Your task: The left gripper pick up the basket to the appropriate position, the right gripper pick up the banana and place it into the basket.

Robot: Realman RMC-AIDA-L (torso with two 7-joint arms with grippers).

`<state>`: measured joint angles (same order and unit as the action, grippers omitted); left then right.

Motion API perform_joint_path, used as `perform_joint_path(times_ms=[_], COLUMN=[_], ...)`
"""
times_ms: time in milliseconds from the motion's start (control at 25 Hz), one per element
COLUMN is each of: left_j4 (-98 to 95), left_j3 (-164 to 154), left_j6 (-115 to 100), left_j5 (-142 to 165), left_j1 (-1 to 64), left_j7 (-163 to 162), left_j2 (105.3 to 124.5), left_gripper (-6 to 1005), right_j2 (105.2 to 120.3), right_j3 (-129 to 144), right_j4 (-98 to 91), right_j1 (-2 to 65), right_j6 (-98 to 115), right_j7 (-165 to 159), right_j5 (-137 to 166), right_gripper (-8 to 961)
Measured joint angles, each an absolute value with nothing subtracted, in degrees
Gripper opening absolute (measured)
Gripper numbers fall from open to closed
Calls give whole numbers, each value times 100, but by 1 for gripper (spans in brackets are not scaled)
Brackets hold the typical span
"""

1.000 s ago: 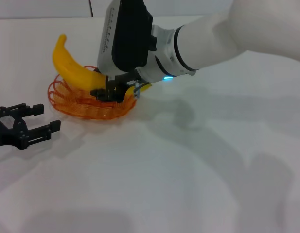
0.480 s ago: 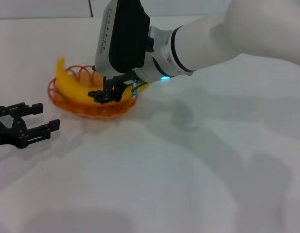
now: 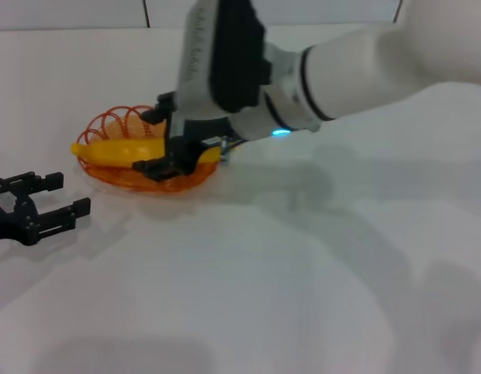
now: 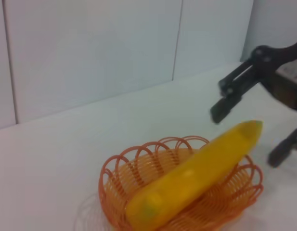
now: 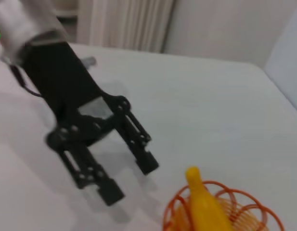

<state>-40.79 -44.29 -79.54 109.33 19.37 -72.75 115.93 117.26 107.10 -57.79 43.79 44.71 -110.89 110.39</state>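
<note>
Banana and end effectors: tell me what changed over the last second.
The right end effector opened and let go of the smooth yellow banana, which dropped from its tilted, raised pose to lie flat in the orange looped-wire basket. The basket stayed put; the left end effector stayed open beside it, barely shifted.

Bright, even overhead lighting; soft shadows, some motion blur.
Broad diffuse arm shadows are cast on the white table in the head view. The right gripper is smeared in the left wrist view; the banana is softened in the right wrist view.
</note>
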Motion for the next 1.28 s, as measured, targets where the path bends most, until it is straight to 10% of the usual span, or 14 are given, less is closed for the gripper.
perform_joint_path(times_ms=[1280], left_j4=[-4020], left_j3=[-4335], left_j6=[-7954], left_j5=[10880], left_j1=[1825], left_j7=[-7030], left_j2=[11614], left_gripper=[694], right_j2=[11553], right_j3=[6170], right_j4=[-3957], right_j1=[2970], right_j6=[7905], right_j7=[-7552], right_j5=[10432], right_gripper=[731])
